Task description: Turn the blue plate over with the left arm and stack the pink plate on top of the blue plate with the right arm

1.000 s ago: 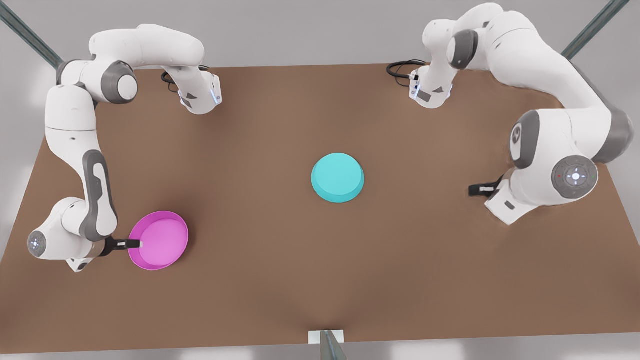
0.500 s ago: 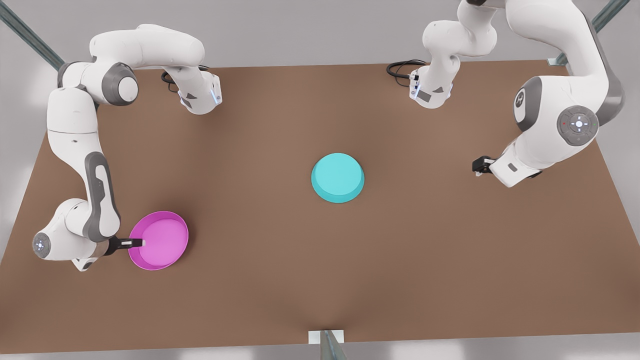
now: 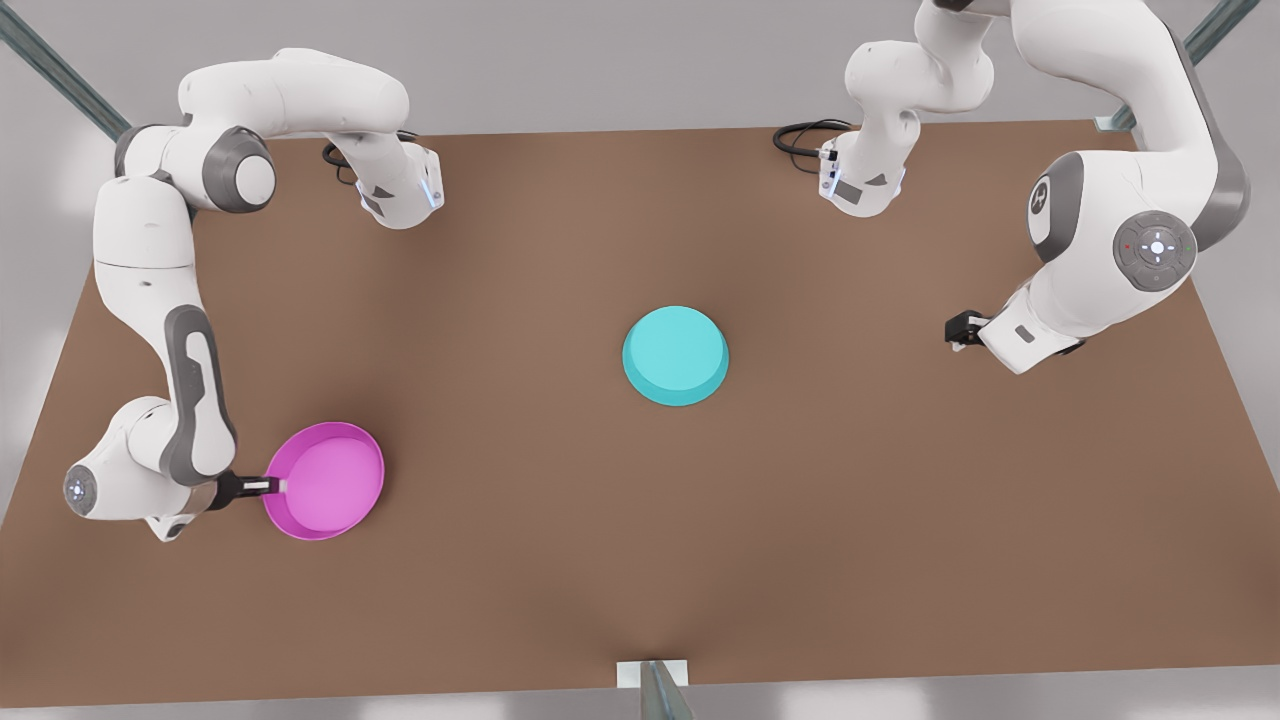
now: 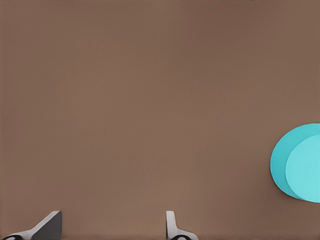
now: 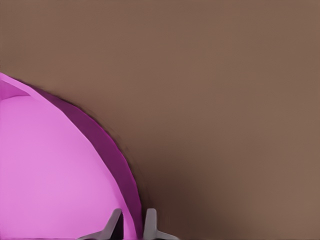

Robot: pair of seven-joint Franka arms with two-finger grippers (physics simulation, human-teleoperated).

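The blue plate (image 3: 675,354) lies base up in the middle of the brown table; its edge (image 4: 300,162) shows in the left wrist view. My left gripper (image 3: 958,330) hovers far off it toward the front view's right, open (image 4: 110,220) with bare table between the fingers. At the front view's lower left is the pink plate (image 3: 325,480), hollow side up. My right gripper (image 3: 275,486) is shut on its rim; the right wrist view shows the two fingers pinching the pink wall (image 5: 132,215).
The brown table (image 3: 520,560) spreads wide between the two plates. Both arm bases (image 3: 400,190) (image 3: 860,180) stand at the far edge with black cables. A grey post (image 3: 655,690) rises at the near edge.
The left arm pulled up and back on the front view's right, its gripper moving away from the near edge. The pink plate shifted a little toward the front view's right with the right gripper.
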